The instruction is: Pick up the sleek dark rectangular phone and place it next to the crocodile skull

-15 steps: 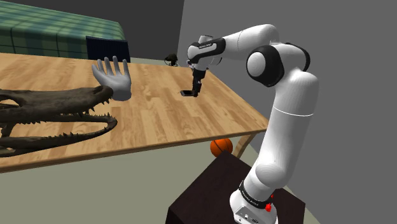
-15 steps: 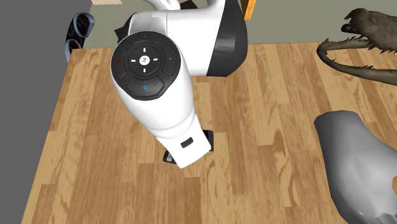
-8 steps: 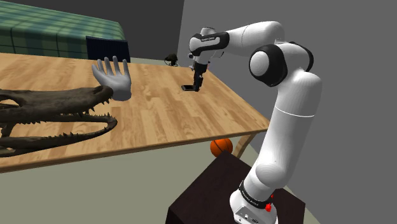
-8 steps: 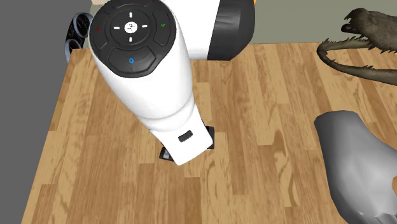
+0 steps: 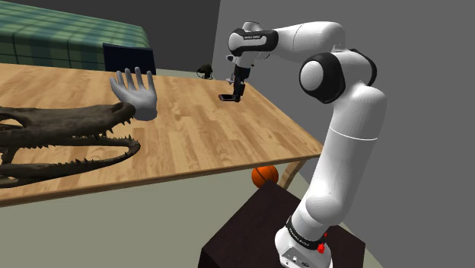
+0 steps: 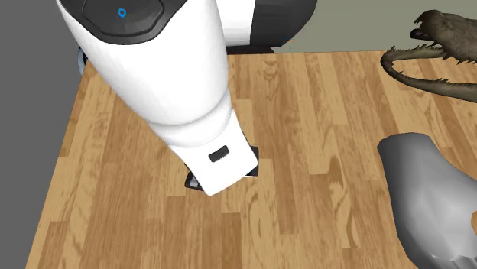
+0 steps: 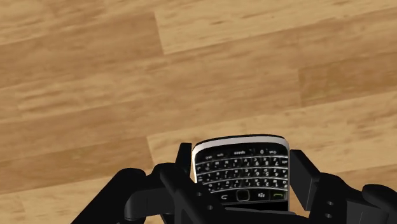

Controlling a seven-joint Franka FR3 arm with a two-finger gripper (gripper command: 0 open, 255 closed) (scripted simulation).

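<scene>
Claw: the black claw (image 5: pixel 237 94) points down over the far end of the table, its fingers (image 7: pixel 173 183) pressed against both long sides of the phone, gripping it.
Phone: a dark phone (image 7: pixel 242 170) with a pale rim and rows of small keys, lying flat between the fingers, over the boards near the table's far corner by the grey wall; from the second exterior view only one corner (image 6: pixel 193 182) peeks from under the arm.
Crocodile skull: a dark, long-jawed crocodile skull (image 5: pixel 65 135) with toothed edges lies at the shoulder view's left, well apart from the phone.
Table: pale wooden planks (image 5: pixel 198 141), seen close beneath the claw in the wrist view.
Grey hand: an upright model hand (image 5: pixel 136 94), fingers spread, stands between skull and phone.
Arm: the white arm (image 6: pixel 172 84) reaches over the table from its dark stand (image 5: pixel 247 232).
Below: an orange ball (image 5: pixel 264 176) sits under the table's near corner.
Background: a bed (image 5: pixel 68 38) with a green checked cover.
</scene>
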